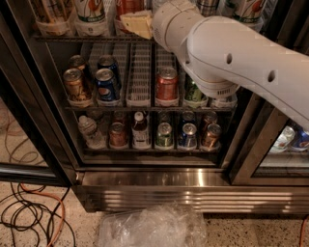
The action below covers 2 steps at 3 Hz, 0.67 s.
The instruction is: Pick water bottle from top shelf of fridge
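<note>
The fridge (193,193) stands open in front of me, dark-framed, with wire racks and a ribbed steel base. Its top shelf (72,37) runs along the upper edge of the view and carries tall drink cans (91,10) in white trays. My gripper (137,23), pale yellow at the tip of the white arm (227,58), is at the front edge of the top shelf, just right of a red can (126,6). The tall water bottle does not show; the arm covers the right part of the top shelf.
The middle rack holds short soda cans (166,84) and an empty white tray (140,72). The bottom rack holds a squat clear bottle (89,131), a brown-drink bottle (140,130) and more cans. Cables (29,212) and a crumpled plastic bag (149,226) lie on the floor.
</note>
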{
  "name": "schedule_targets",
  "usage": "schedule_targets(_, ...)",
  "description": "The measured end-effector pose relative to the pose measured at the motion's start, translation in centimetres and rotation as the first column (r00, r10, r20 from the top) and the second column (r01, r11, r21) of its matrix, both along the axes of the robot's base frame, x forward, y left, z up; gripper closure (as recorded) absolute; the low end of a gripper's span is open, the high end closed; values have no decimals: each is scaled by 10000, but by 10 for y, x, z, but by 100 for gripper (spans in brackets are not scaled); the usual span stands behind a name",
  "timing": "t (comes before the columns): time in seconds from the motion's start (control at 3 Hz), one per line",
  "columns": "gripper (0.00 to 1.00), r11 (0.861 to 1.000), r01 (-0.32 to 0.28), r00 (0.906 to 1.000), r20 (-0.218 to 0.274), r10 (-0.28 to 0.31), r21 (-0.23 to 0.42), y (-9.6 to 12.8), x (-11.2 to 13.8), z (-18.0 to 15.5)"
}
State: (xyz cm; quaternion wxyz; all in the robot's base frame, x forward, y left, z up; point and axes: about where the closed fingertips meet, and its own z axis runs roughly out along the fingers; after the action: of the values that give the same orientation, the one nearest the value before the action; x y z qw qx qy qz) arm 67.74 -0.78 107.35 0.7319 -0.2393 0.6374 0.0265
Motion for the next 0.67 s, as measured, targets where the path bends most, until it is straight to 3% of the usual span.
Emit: schedule_targets(0.67, 54, 9988, 476, 9988, 54, -477, 149, -7, 10, -2)
